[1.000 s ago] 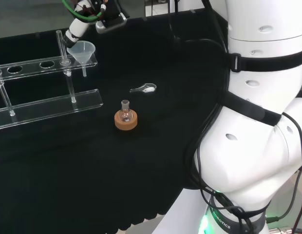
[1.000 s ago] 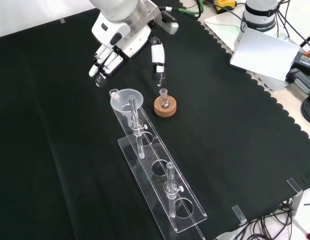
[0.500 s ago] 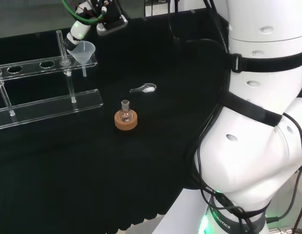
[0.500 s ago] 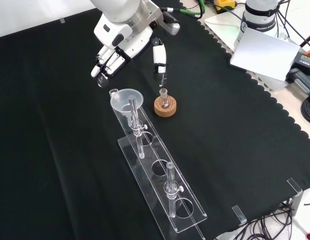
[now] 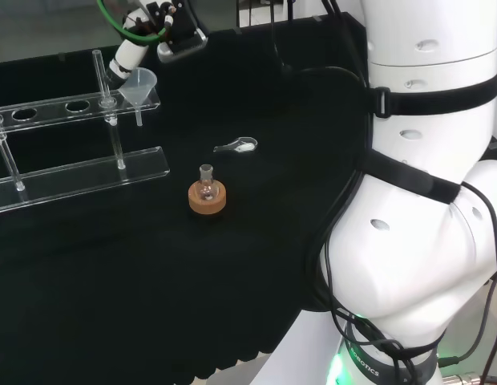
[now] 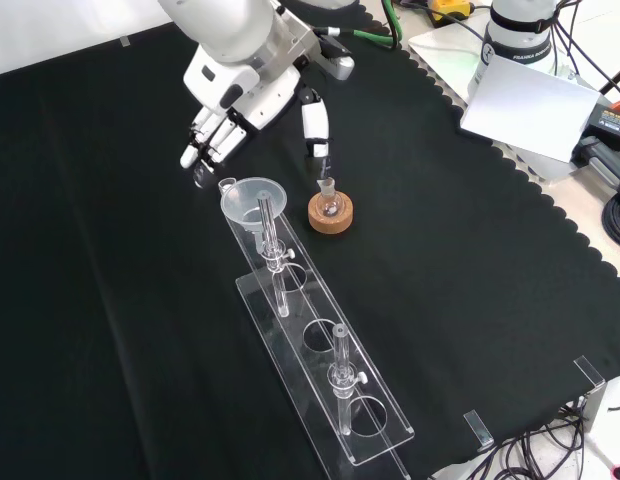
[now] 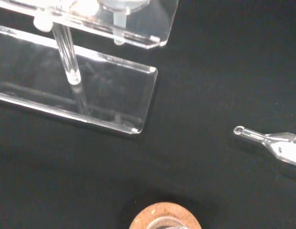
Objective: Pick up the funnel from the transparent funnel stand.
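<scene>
A clear funnel sits in the end hole of the transparent funnel stand. Its stem pokes down through the stand's upper shelf. The hand hovers just above and behind the funnel in the front view, fingers straight and spread, thumb pointing down on the other side. In the head view a finger reaches the funnel's rim; I cannot tell whether it touches. Nothing is held.
A small flask on a cork ring stands right of the funnel in the front view, under the thumb. A small clear scoop lies on the cloth. The arm's white links stand at the head view's right.
The hand has come lower and slightly left in the front view, closer to the funnel; the thumb tip now sits just above the flask. The funnel and stand have not moved.
</scene>
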Robot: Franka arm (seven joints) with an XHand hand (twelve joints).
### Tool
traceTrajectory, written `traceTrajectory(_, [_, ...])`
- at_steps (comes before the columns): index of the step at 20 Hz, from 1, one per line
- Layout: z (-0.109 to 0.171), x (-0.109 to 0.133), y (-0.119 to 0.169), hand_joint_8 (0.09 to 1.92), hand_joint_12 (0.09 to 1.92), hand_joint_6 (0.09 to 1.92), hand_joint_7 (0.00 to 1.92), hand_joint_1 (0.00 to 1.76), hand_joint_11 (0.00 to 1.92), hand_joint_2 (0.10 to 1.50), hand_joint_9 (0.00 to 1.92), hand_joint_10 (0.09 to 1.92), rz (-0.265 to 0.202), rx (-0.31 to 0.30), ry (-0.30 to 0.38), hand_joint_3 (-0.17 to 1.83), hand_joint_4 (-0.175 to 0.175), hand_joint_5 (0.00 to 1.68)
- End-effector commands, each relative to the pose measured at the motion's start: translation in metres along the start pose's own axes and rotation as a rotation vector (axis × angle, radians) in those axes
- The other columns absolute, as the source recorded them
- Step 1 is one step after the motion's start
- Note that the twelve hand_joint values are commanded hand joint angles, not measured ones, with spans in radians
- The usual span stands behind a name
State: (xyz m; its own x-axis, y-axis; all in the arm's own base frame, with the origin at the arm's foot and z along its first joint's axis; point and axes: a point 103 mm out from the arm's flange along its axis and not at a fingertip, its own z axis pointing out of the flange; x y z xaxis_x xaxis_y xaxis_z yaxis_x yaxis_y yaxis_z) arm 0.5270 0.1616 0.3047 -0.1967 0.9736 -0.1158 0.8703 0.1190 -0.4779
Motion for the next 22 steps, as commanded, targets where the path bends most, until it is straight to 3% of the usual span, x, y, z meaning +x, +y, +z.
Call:
traceTrajectory(1, [0.008,0.003,0.009,0.09,1.52,0.09,0.0,0.43,0.08,0.72,0.0,0.09,-0.017,-0.006,-0.008,0.01,0.012,0.0])
traceTrajectory(3, [0.009,0.003,0.01,0.09,1.53,0.09,0.0,0.44,0.09,0.73,0.0,0.09,-0.02,-0.008,-0.005,0.01,0.028,0.0])
traceTrajectory(7, [0.01,0.005,0.013,0.09,1.53,0.09,0.0,0.46,0.1,0.73,0.0,0.09,-0.02,0.024,-0.004,0.01,0.107,0.0])
traceTrajectory(9, [0.011,0.005,0.014,0.09,1.53,0.09,0.0,0.46,0.1,0.73,0.0,0.09,-0.019,0.031,-0.009,0.01,0.121,0.0])
traceTrajectory(22, [0.02,0.01,0.022,0.09,1.54,0.09,0.0,0.49,0.09,0.74,0.01,0.09,-0.027,0.03,-0.041,0.01,0.094,0.0])
